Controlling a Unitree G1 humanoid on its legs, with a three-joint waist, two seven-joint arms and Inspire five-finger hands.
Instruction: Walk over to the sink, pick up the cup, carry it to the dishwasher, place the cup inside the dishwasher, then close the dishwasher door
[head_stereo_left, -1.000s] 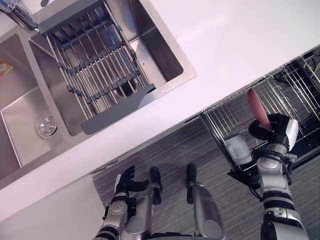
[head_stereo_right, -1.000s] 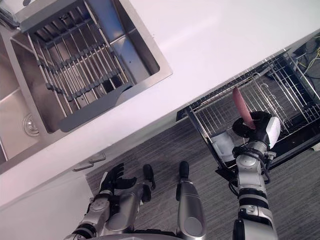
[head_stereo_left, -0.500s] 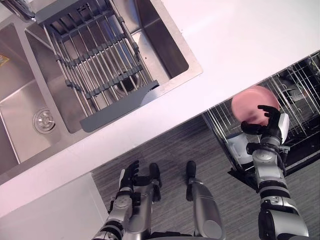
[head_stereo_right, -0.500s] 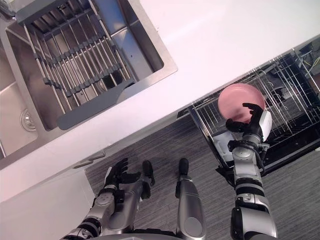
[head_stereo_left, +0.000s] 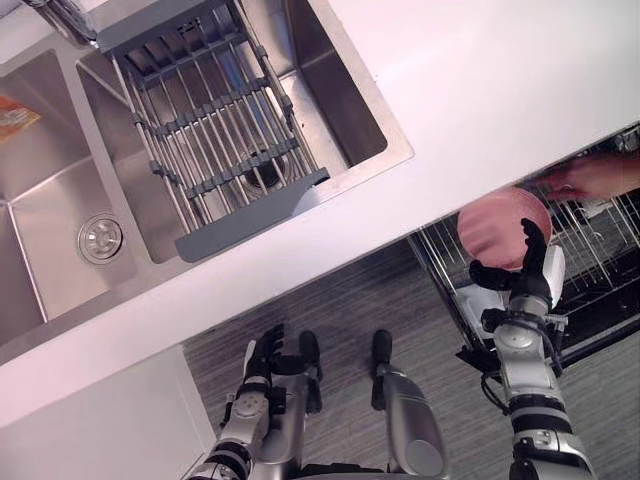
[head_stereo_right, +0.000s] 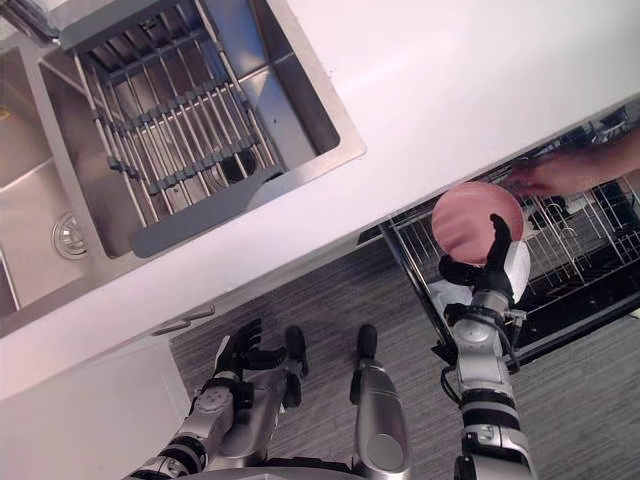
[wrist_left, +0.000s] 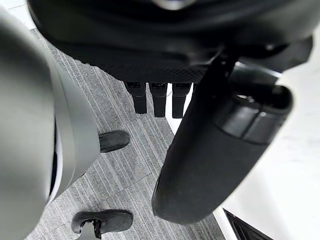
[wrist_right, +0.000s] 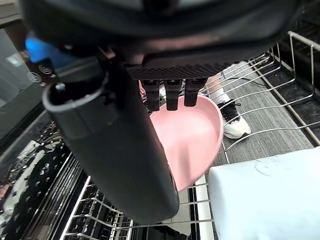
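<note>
A pink bowl (head_stereo_left: 497, 226) is by my open right hand (head_stereo_left: 522, 276), over the near edge of the pulled-out dishwasher rack (head_stereo_right: 570, 250). In the right wrist view the bowl (wrist_right: 192, 135) sits between the thumb (wrist_right: 115, 145) and the fingers (wrist_right: 172, 92). A person's hand (head_stereo_left: 590, 178) reaches in from the right over the rack, just beyond the bowl. My left hand (head_stereo_left: 262, 355) hangs low beside the cabinet front, open with relaxed fingers (wrist_left: 155, 97).
A white countertop (head_stereo_left: 500, 80) runs across the view above the dishwasher. A steel double sink (head_stereo_left: 60, 210) at the left holds a grey drying rack (head_stereo_left: 220, 140), with a faucet (head_stereo_left: 60, 10) at the top left. A white cup (wrist_right: 265, 195) lies by the rack's near edge.
The bowl has turned from edge-on to face-on, let go by my right hand, and dropped slightly towards the rack. A person's hand has come in over the rack. The camera has shifted a little.
</note>
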